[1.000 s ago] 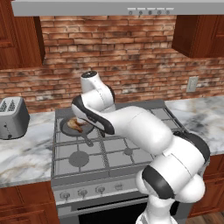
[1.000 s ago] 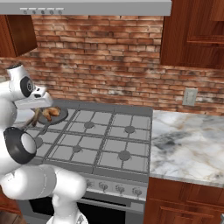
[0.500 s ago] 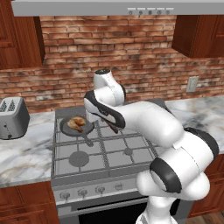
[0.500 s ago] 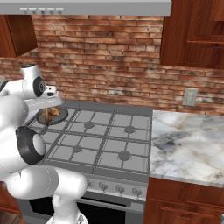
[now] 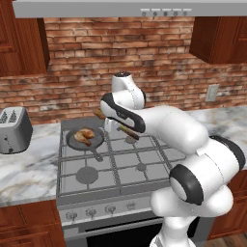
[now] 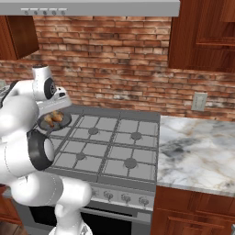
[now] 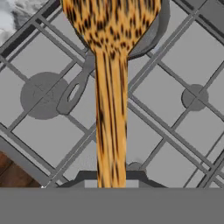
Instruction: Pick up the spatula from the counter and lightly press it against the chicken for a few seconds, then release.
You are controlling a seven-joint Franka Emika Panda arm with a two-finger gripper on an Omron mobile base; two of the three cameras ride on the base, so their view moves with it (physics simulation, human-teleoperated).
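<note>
My gripper [image 5: 114,125] is shut on a wooden spatula [image 5: 129,131], held above the stove just right of the black pan [image 5: 73,143]. The chicken [image 5: 85,135] lies in that pan, apart from the spatula's blade [image 5: 99,113]. In the hand view the spatula [image 7: 111,96] runs up from my gripper [image 7: 111,181], and its wide blade covers most of the pan [image 7: 162,24]; the pan's handle [image 7: 72,93] points down left. From the right, the chicken [image 6: 56,117] and pan [image 6: 65,123] sit beside my arm on the back left burner.
The grey stove top [image 5: 120,164] has several burners under grates. A silver toaster [image 5: 13,130] stands on the marble counter to the left. More marble counter [image 6: 197,142] lies right of the stove. A brick wall [image 5: 159,72] rises behind.
My gripper has swung right and a little up with the spatula, away from the pan. The chicken still lies in the pan.
</note>
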